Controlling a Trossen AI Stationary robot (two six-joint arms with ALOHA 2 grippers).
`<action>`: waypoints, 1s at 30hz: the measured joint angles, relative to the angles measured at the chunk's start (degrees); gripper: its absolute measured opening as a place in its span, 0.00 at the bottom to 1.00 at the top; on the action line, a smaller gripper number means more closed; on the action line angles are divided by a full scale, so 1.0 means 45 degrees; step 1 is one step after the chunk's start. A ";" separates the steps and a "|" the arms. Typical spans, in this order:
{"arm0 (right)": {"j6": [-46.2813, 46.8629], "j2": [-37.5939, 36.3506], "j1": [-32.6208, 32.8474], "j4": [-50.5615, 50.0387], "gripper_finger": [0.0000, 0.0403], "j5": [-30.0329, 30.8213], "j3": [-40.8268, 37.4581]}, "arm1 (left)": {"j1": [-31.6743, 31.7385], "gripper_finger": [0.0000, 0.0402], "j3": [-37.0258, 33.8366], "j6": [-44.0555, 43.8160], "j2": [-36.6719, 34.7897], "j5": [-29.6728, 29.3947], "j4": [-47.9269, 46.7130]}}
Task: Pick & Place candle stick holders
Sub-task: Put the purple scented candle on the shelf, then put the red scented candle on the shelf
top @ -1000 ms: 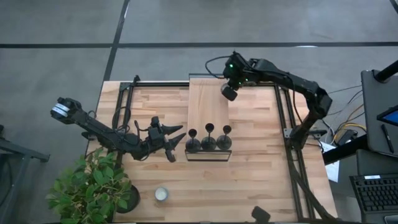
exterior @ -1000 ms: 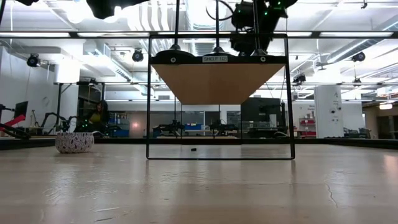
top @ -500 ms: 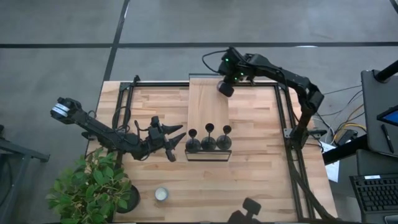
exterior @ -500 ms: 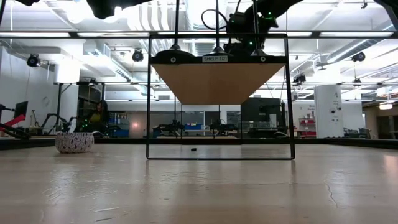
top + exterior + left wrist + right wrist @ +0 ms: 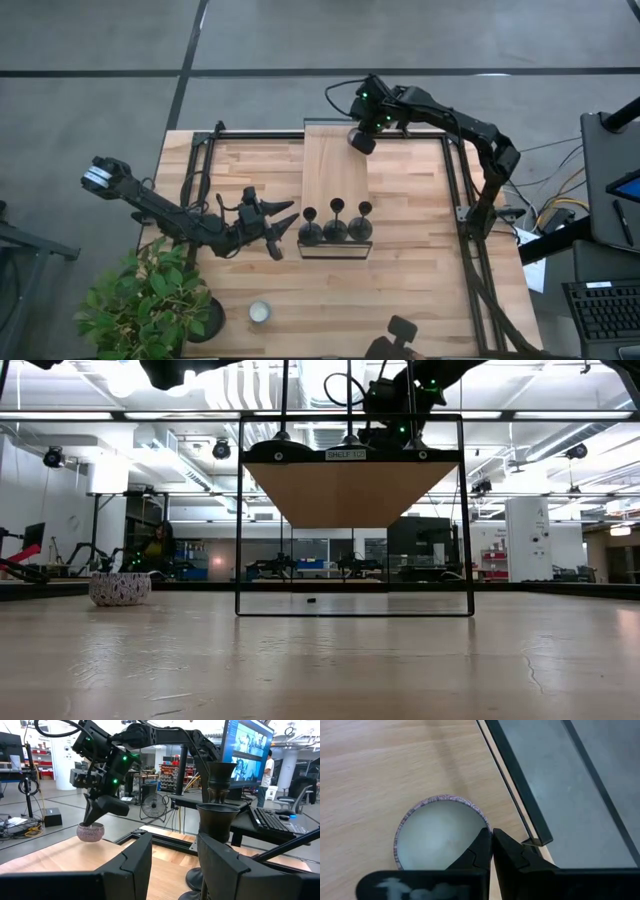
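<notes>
wooden table (image 5: 400, 270) set on grey floor; plant (image 5: 150, 305) at 8 o'clock | left gripper (image 5: 283, 226) spread, empty, beside candle stick holders (image 5: 336, 222); right gripper (image 5: 362, 141) closed over small bowl (image 5: 440, 837) at 12 o'clock

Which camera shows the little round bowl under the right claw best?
The right wrist view: the bowl shows large in it, right below the shut right claw. The left wrist view shows it small, from the side. From above, the claw hides it.

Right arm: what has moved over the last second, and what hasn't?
The right gripper, shut, moved toward the table's far edge, over a small bowl on the raised board. The left gripper and three candle holders stayed put.
</notes>
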 joint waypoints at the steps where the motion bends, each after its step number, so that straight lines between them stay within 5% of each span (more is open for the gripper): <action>1: 0.0000 0.0000 0.0000 -0.0005 0.02 -0.0005 -0.0014 | 0.0000 0.38 0.0000 0.0000 0.0000 0.0000 0.0000; 12: -0.0092 0.0000 0.0000 -0.0005 0.03 -0.0046 -0.0052 | 0.0000 0.38 0.0000 -0.0005 0.0000 -0.0004 0.0000; 30: -0.0077 -0.0362 0.0003 -0.0251 0.24 0.0627 -0.0037 | 0.0000 0.38 0.0000 0.0050 0.0000 -0.0016 -0.0267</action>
